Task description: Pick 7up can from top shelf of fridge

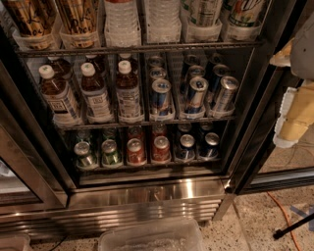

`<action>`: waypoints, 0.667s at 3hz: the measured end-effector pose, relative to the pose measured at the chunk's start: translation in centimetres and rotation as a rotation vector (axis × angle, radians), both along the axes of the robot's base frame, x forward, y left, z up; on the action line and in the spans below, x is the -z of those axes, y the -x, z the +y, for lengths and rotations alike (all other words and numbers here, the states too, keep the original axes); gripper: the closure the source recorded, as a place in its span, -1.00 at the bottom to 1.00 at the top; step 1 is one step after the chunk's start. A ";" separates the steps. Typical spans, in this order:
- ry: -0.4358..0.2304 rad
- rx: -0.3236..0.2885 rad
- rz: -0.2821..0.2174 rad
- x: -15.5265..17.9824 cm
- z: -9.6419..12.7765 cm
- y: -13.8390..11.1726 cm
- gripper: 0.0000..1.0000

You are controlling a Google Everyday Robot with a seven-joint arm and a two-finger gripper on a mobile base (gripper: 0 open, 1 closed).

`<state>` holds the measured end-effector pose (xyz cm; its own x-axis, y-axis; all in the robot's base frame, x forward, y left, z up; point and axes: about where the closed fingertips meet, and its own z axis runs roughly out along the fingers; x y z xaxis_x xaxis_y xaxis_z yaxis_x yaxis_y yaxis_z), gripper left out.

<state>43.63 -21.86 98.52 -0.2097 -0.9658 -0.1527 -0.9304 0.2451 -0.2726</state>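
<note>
Speckled floor (248, 226), orange cable (281, 215), dim light
</note>
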 end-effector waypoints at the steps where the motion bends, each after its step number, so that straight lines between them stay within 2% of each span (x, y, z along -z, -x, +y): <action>1: -0.018 -0.008 0.001 0.5 2.1 0.5 -1.00; 2: -0.142 0.002 -0.007 1.8 4.9 1.3 -1.00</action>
<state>42.36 -16.92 96.70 -0.2102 -0.9338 -0.2894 -0.9280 0.2837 -0.2414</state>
